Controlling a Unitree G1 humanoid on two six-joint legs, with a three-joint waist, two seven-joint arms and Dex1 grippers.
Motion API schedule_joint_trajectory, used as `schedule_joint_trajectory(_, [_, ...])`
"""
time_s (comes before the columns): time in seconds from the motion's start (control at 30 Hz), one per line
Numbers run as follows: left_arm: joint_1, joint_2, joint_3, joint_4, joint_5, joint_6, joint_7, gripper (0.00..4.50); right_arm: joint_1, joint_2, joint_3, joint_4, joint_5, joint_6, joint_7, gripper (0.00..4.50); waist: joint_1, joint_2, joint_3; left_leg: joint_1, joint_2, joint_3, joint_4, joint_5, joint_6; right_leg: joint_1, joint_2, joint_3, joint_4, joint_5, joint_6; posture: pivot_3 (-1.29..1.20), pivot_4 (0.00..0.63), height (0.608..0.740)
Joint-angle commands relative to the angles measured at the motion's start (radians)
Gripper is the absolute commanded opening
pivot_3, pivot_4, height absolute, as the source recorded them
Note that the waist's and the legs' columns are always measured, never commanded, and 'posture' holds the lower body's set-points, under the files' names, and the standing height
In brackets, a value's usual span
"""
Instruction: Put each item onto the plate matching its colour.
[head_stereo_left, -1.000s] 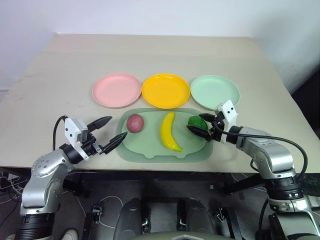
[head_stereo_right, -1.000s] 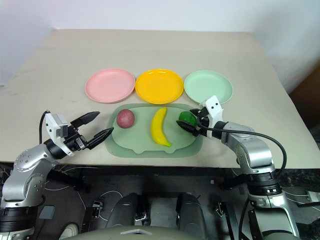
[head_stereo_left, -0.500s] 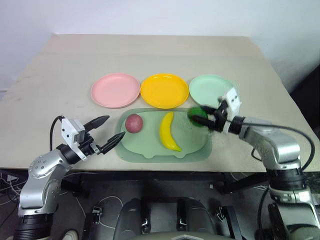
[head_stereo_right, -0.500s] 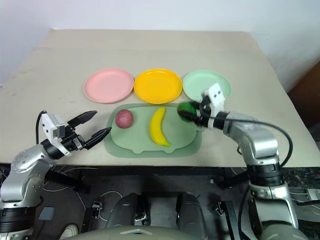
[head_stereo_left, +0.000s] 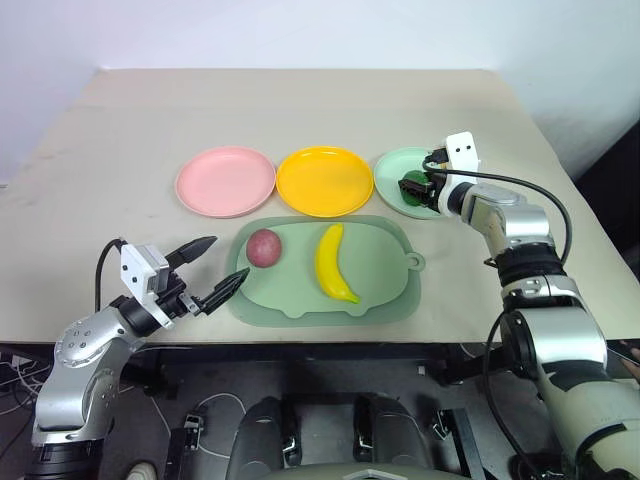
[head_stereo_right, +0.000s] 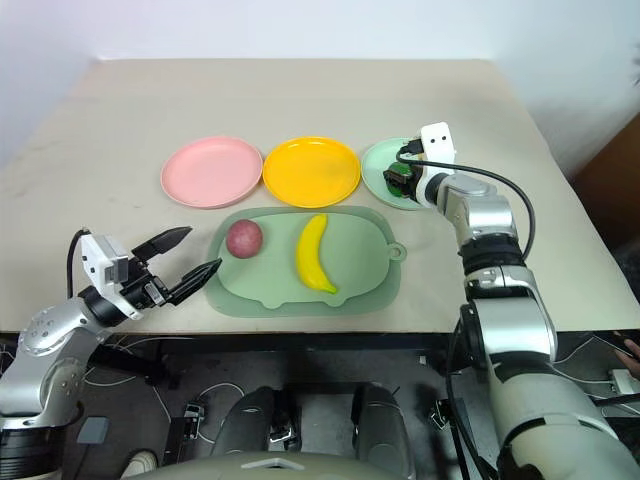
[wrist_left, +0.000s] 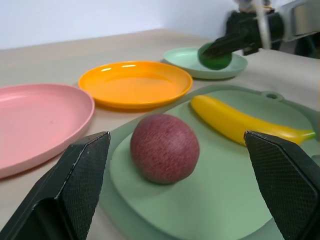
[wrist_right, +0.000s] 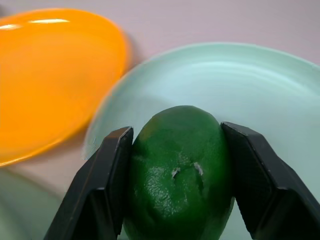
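Right claw (head_stereo_left: 415, 186) clamped on dark-green fruit (wrist_right: 179, 170), over mint-green plate (head_stereo_left: 392, 172); left claw (head_stereo_left: 213, 268) wide apart, holding nothing.

Tabletop (head_stereo_left: 300, 110), beige: 3 round plates in a row, pink plate (head_stereo_left: 225, 180) at left, yellow plate (head_stereo_left: 324, 180) mid, mint-green at right, rims nearly touching. Pale-green tray (head_stereo_left: 385, 290) just in front of plates; on it a reddish-purple fruit (head_stereo_left: 264, 247) toward left end and a yellow banana (head_stereo_left: 333, 264) beside it, lying lengthwise toward the yellow plate; right part of tray bare. Dark-green fruit gripped from both sides by black fingers (wrist_right: 105, 185), at plate's near-left part; cannot tell if it touches plate. Left claw near tray's left edge, off the tray, pointing at reddish-purple fruit.
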Motion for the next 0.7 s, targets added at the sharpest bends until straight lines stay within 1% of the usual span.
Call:
schedule_joint_trajectory(0.03, [0.016, 0.005, 0.029, -0.039, -0.007, -0.011, 0.007, 4.5, -0.06, 0.006, -0.015, 0.08, -0.03, -0.069, -0.02, 2.49, -0.001, 0.0, 0.0, 0.0, 0.0, 0.0, 0.0, 0.0, 0.0, 0.0, 0.0, 0.0, 0.0, 0.0, 0.0, 0.0, 0.15, 0.695])
schedule_joint_trajectory(0.1, [0.026, 0.003, 0.031, -0.046, -0.008, -0.013, 0.01, 4.5, -0.074, 0.013, -0.016, 0.105, -0.039, -0.079, -0.018, 3.24, -0.002, 0.0, 0.0, 0.0, 0.0, 0.0, 0.0, 0.0, 0.0, 0.0, 0.0, 0.0, 0.0, 0.0, 0.0, 0.0, 0.15, 0.695])
schedule_joint_trajectory(0.13, [0.029, 0.003, 0.031, -0.047, -0.008, -0.014, 0.011, 4.5, -0.079, 0.015, -0.015, 0.112, -0.045, -0.081, -0.017, 3.45, -0.002, 0.0, 0.0, 0.0, 0.0, 0.0, 0.0, 0.0, 0.0, 0.0, 0.0, 0.0, 0.0, 0.0, 0.0, 0.0, 0.15, 0.695])
schedule_joint_trajectory(0.23, [0.033, 0.003, 0.031, -0.05, -0.009, -0.015, 0.014, 4.5, -0.084, 0.009, -0.015, 0.117, -0.058, -0.073, -0.011, 4.48, -0.001, 0.0, 0.0, 0.0, 0.001, 0.0, 0.0, 0.0, -0.001, 0.0, 0.0, 0.0, 0.0, 0.0, 0.0, 0.0, 0.15, 0.695])
schedule_joint_trajectory(0.33, [0.036, 0.008, 0.032, -0.06, -0.011, -0.008, 0.021, 4.5, -0.071, -0.022, -0.024, 0.053, -0.059, -0.06, -0.003, 4.49, 0.0, 0.0, 0.0, 0.0, 0.001, 0.0, 0.0, 0.0, -0.001, 0.0, 0.0, 0.001, 0.0, 0.0, 0.0, 0.0, 0.15, 0.695])
schedule_joint_trajectory(0.37, [0.035, 0.012, 0.033, -0.066, -0.014, -0.002, 0.024, 4.5, -0.063, -0.035, -0.038, 0.004, -0.042, -0.021, 0.007, 4.49, 0.0, 0.001, 0.0, 0.0, 0.001, 0.0, 0.0, 0.0, -0.001, -0.001, 0.0, 0.001, 0.0, 0.0, 0.0, 0.0, 0.15, 0.695])
schedule_joint_trajectory(0.43, [0.028, 0.018, 0.034, -0.072, -0.018, 0.009, 0.028, 4.5, -0.011, -0.06, -0.043, -0.174, -0.002, 0.098, 0.064, 4.49, 0.002, 0.001, 0.001, 0.0, 0.001, -0.001, 0.0, 0.0, -0.001, -0.001, 0.0, 0.001, 0.0, 0.0, 0.0, 0.0, 0.15, 0.695])
schedule_joint_trajectory(0.5, [0.017, 0.023, 0.032, -0.068, -0.019, 0.015, 0.029, 4.5, 0.068, -0.082, -0.023, -0.397, 0.03, 0.226, 0.115, 4.49, 0.002, 0.001, 0.0, 0.0, 0.002, -0.002, 0.0, 0.0, -0.001, -0.002, 0.0, 0.002, 0.0, 0.0, 0.0, 0.0, 0.15, 0.695])
schedule_joint_trajectory(0.57, [0.002, 0.028, 0.028, -0.058, -0.019, 0.019, 0.025, 4.5, 0.136, -0.088, -0.025, -0.618, 0.088, 0.412, 0.118, 4.49, 0.001, 0.001, 0.0, 0.0, 0.002, -0.003, -0.001, 0.0, -0.001, -0.001, 0.0, 0.001, 0.0, 0.0, 0.0, 0.0, 0.15, 0.695])
schedule_joint_trajectory(0.63, [-0.017, 0.031, 0.024, -0.043, -0.019, 0.026, 0.017, 4.5, 0.188, -0.071, -0.038, -0.83, 0.174, 0.638, 0.102, 4.49, -0.002, 0.001, 0.0, 0.0, 0.003, -0.003, -0.001, 0.0, -0.001, -0.001, 0.0, 0.001, 0.0, 0.0, 0.0, 0.0, 0.15, 0.695])
schedule_joint_trajectory(0.7, [-0.035, 0.032, 0.018, -0.027, -0.015, 0.028, 0.007, 4.5, 0.219, -0.037, -0.052, -0.969, 0.241, 0.797, 0.081, 4.49, -0.002, 0.001, 0.0, 0.0, 0.003, -0.003, -0.001, 0.0, -0.001, -0.001, 0.0, 0.001, 0.0, 0.0, 0.0, 0.0, 0.15, 0.695])
